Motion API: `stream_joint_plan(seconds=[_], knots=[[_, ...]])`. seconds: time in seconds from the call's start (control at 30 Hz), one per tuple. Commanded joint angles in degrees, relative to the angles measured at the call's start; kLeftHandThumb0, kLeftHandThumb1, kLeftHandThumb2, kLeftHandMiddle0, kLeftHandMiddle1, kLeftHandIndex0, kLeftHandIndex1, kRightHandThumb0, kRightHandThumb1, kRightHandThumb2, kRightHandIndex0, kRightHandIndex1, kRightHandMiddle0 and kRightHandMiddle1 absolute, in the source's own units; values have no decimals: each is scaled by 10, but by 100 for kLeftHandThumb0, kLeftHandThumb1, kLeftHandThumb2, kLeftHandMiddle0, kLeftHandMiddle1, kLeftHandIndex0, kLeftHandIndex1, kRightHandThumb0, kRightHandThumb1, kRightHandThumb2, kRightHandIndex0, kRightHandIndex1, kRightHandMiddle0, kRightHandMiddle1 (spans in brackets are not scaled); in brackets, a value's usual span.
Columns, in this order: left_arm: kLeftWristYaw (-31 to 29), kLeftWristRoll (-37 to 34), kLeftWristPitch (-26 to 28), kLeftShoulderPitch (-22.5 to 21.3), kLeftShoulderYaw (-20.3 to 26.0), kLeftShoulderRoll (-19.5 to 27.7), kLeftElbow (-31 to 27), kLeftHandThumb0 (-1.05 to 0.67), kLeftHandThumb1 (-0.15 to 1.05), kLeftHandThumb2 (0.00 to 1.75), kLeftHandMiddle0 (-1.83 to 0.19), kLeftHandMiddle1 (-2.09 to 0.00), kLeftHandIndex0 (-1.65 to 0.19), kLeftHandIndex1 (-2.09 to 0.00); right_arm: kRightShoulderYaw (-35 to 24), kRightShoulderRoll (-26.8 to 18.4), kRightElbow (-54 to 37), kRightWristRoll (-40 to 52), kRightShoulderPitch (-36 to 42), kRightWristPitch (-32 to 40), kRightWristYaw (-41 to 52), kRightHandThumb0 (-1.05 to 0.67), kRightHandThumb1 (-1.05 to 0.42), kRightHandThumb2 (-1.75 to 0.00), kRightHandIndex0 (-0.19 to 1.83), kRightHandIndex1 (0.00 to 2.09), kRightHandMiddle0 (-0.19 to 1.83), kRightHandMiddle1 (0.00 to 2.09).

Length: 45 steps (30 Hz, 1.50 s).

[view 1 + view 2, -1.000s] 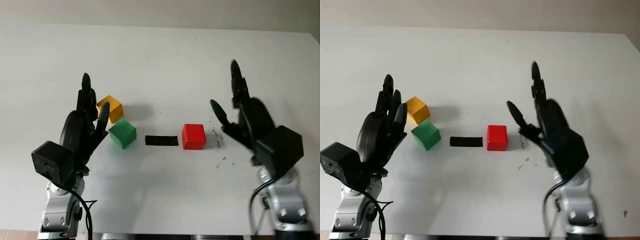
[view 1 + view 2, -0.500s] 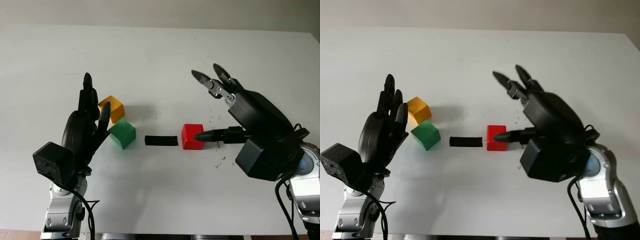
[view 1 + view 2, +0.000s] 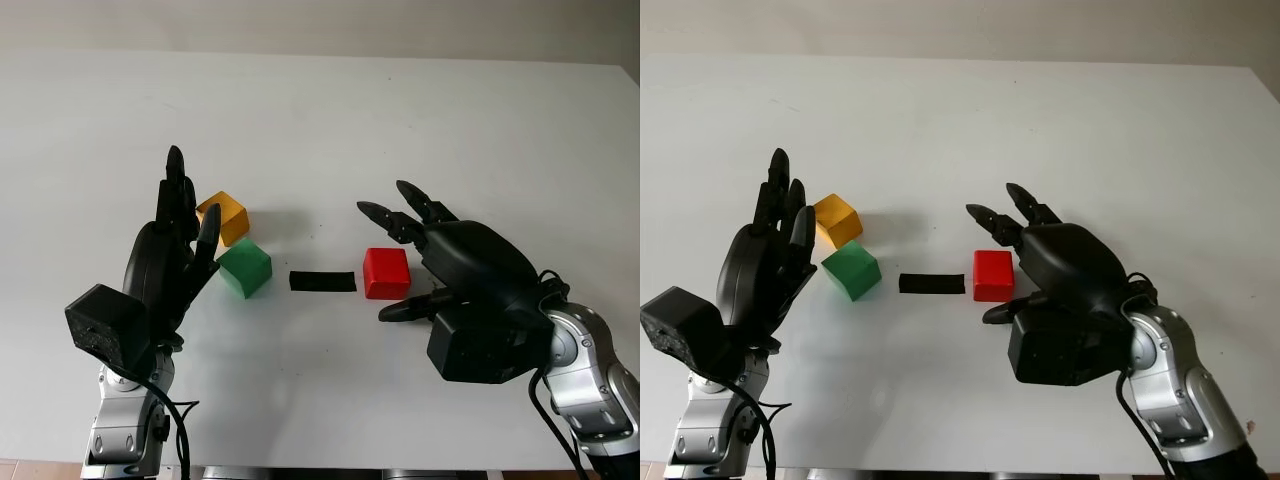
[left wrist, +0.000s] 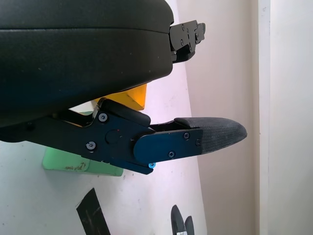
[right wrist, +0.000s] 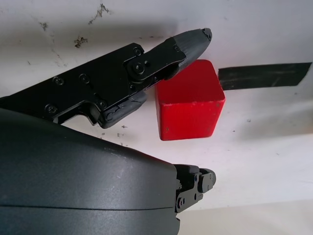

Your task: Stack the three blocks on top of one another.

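Observation:
A red block (image 3: 386, 272) sits on the white table (image 3: 330, 120), just right of centre. My right hand (image 3: 380, 258) is open and lowered around it: two fingers (image 3: 385, 215) reach past its far side and the thumb (image 3: 405, 308) lies along its near side. In the right wrist view one fingertip (image 5: 193, 39) sits beside a corner of the red block (image 5: 190, 106), with no grasp visible. A green block (image 3: 246, 267) and an orange block (image 3: 224, 216) lie close together at the left. My left hand (image 3: 190, 195) is open, held upright just left of them.
A black tape strip (image 3: 323, 281) lies flat between the green and red blocks. Small dark marks (image 3: 440, 325) speckle the table near the right hand. The table's far edge (image 3: 320, 52) meets a wall.
My right hand has swung down from an upright pose and closed in on the red block, fingers behind it and thumb in front. The left hand and all blocks have stayed put.

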Motion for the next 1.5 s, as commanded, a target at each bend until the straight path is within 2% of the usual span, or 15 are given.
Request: stream_joint_plan(seconds=[0.0, 0.27, 0.3, 0.4, 0.53, 0.7, 0.93, 1.2, 1.33, 1.47], knots=[[-3, 0, -3, 6, 0, 4, -6, -71, 105, 53, 19, 0, 19, 0, 4, 3, 2, -10, 7, -6, -10, -63, -87, -5, -12, 6, 22, 8], [-4, 1, 1, 6, 0, 5, -10, -73, 105, 51, 19, 0, 19, 0, 0, 15, 3, -28, 18, -10, -53, -47, -92, -7, -3, 9, 37, 17], [-3, 2, 2, 6, 0, 6, -11, -73, 105, 51, 19, 0, 19, 0, -2, 16, 3, -28, 19, -11, -59, -42, -94, -6, 1, 9, 36, 29], [-3, 2, 0, 5, 1, 6, -6, -73, 105, 51, 19, 0, 19, 0, -4, 21, 3, -26, 19, -10, -67, -35, -98, -6, 6, 7, 12, 94], [-1, 4, 0, 4, 0, 5, -6, -75, 105, 50, 19, -1, 19, 0, -5, 20, 4, -29, 18, -17, -80, -29, -102, -6, 11, 8, 9, 125], [-3, 3, 3, 5, 1, 6, -7, -76, 105, 50, 19, 0, 19, 0, -9, 18, 5, -31, 17, -20, -88, -24, -105, -8, 16, 8, 13, 146], [2, 7, 7, 9, -2, 2, -13, -76, 105, 49, 19, 0, 19, 0, -17, 12, 1, -32, 16, -27, -87, -22, -105, -13, 20, 8, 11, 157], [3, 6, 7, 9, -5, -1, -15, -74, 105, 50, 19, 0, 19, 0, -33, -3, -3, -17, -10, -37, -60, -22, -105, -9, 24, 8, 15, 151], [7, 5, 10, 9, -6, -5, -16, -75, 105, 49, 19, -1, 19, 0, -53, 0, 12, 78, -74, -25, 10, -22, -104, -7, 21, 6, 13, 157], [12, 7, 16, 11, -9, -8, -23, -75, 105, 48, 19, 0, 19, 0, -58, -11, 38, 142, -143, -20, 73, -25, -99, -5, 24, 7, 23, 152]])
